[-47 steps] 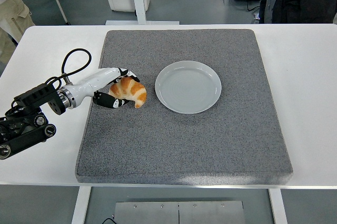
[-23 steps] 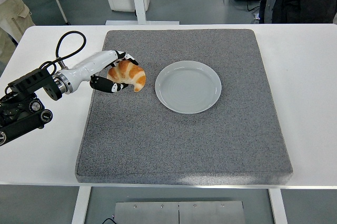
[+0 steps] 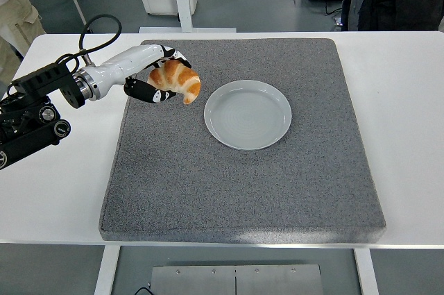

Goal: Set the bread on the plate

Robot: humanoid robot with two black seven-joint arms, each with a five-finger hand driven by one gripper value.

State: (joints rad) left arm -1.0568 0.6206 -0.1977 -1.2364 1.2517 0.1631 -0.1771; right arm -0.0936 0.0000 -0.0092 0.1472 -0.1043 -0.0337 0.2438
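The golden-brown, crescent-shaped croissant [image 3: 177, 80] was held clear of the surface in the grasp of the left hand [image 3: 157, 80], having risen and travelled toward the far edge of the mat and slightly rightward compared with one second before, when it sat lower and nearer the mat's left edge. This change indicated that the lift phase was still under way; the carry toward the plate and the release remained outstanding. The black-and-white fingers [image 3: 154, 95] were curled around the bread from above and below, closed firmly on it. The croissant's crust appeared glossy, ridged and flaky, and was judged light and easily crushed under excess pressure. The round, pale grey-blue plate [image 3: 248, 114], smooth and shallow with a raised rim, lay empty just to the right of the held bread, near the centre of the mat. The square, dark grey, coarse-textured mat [image 3: 243, 184] covered most of the white, smooth tabletop [image 3: 409, 135]. The white forearm shell and a looped black cable [image 3: 89, 26] extended toward the table's left edge. The right hand was out of view.
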